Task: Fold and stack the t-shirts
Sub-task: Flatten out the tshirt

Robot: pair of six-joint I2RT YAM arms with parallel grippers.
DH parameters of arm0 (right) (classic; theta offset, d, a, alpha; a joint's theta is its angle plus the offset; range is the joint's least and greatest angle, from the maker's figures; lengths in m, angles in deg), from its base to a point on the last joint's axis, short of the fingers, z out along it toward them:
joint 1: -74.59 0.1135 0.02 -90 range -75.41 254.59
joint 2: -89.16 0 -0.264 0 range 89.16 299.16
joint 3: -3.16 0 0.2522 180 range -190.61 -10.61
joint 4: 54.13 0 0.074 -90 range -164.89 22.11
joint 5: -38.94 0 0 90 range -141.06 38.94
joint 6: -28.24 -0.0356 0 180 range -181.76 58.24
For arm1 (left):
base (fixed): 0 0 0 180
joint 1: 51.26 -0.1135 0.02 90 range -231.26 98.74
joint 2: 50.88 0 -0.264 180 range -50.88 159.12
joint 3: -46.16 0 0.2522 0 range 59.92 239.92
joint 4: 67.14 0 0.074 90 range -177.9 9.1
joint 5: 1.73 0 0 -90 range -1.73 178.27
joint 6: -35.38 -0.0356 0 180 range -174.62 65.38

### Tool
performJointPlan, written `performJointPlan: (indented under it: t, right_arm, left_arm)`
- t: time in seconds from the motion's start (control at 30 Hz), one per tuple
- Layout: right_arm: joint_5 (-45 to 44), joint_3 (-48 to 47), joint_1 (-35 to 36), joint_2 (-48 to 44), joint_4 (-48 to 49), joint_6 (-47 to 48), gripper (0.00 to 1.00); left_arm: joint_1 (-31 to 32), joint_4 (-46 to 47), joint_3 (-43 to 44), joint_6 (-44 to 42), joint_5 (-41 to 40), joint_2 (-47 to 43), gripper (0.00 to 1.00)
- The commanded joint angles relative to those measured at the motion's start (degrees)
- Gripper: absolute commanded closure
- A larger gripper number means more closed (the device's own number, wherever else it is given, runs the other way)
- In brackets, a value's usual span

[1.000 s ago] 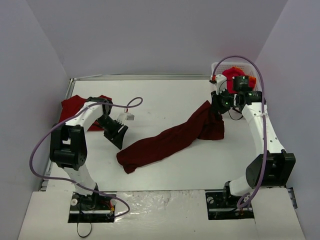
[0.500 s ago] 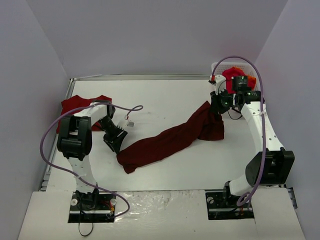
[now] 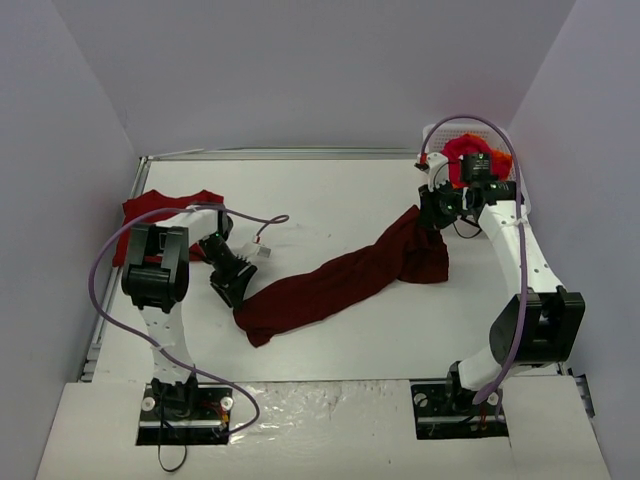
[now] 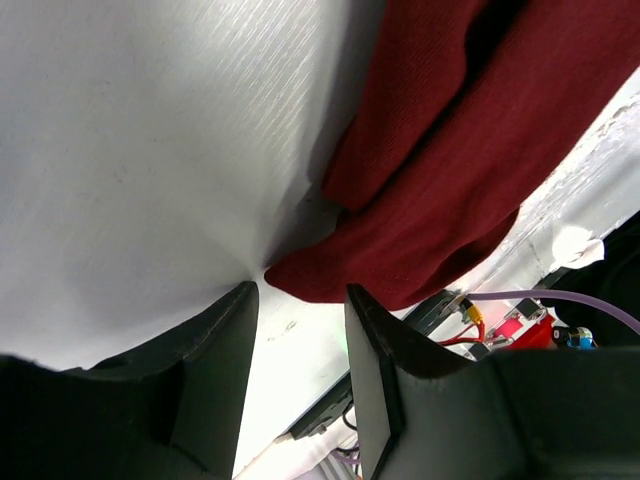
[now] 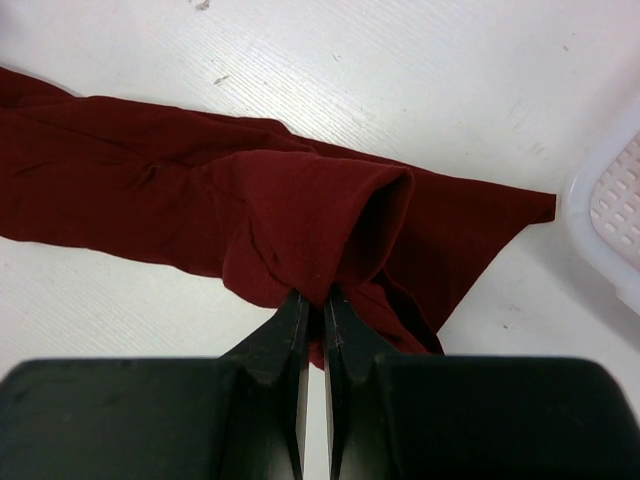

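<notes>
R gripper (image 5: 312, 296): 1 tee (image 5: 150, 190); maybe 4.

The left arm (image 3: 155, 280) is standing bent above its base, its left gripper (image 3: 232, 282) pointing toward 5 o'clock, jaws partly apart and gripping nothing. The right arm (image 3: 522, 252) is extending toward 12 o'clock, its right gripper (image 3: 437, 214) pointing toward 8 o'clock, pinching the dark maroon t-shirt (image 3: 330, 285).

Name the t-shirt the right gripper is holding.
The dark maroon t-shirt stretched across mid-table, pinched at its far end by the right gripper; the brighter red t-shirt lies loose far left.
</notes>
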Motion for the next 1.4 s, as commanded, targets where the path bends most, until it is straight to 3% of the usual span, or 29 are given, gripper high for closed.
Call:
performJointPlan:
  t: [0.0, 0.33, 0.53, 0.83, 1.1, 1.27, 1.37]
  right_arm:
    - [1.17, 0.16, -0.03, 0.21, 0.27, 0.85, 1.00]
    - [0.56, 0.34, 0.06, 1.00, 0.27, 1.03, 1.00]
    - [0.12, 0.60, 0.06, 0.91, 0.54, 1.11, 1.00]
    - [-0.85, -0.45, 0.32, 0.91, 0.36, 0.68, 1.00]
    - [-4.63, -5.72, 1.73, 4.68, 0.27, 0.15, 1.00]
    - [-4.98, -15.02, 2.08, 9.95, 0.36, -1.43, 1.00]
    - [-5.59, -25.01, 2.43, 14.70, -0.08, -2.57, 1.00]
  left_arm:
    - [-0.21, -1.75, 2.04, -3.09, 3.29, 0.05, 0.62]
    - [0.58, -6.31, 2.04, -6.16, 6.90, 1.98, 0.79]
    - [1.02, -7.20, 0.37, -7.48, 6.20, 1.37, 0.97]
    - [0.93, -3.95, 1.77, -2.05, 2.25, -4.95, 0.98]
    - [0.58, 1.31, 11.97, 8.32, -3.10, -11.28, 0.98]
    - [0.58, 11.94, 15.03, 19.75, -10.13, -12.79, 0.98]
    - [0.58, 11.00, 23.63, 22.48, -13.73, -10.07, 0.98]
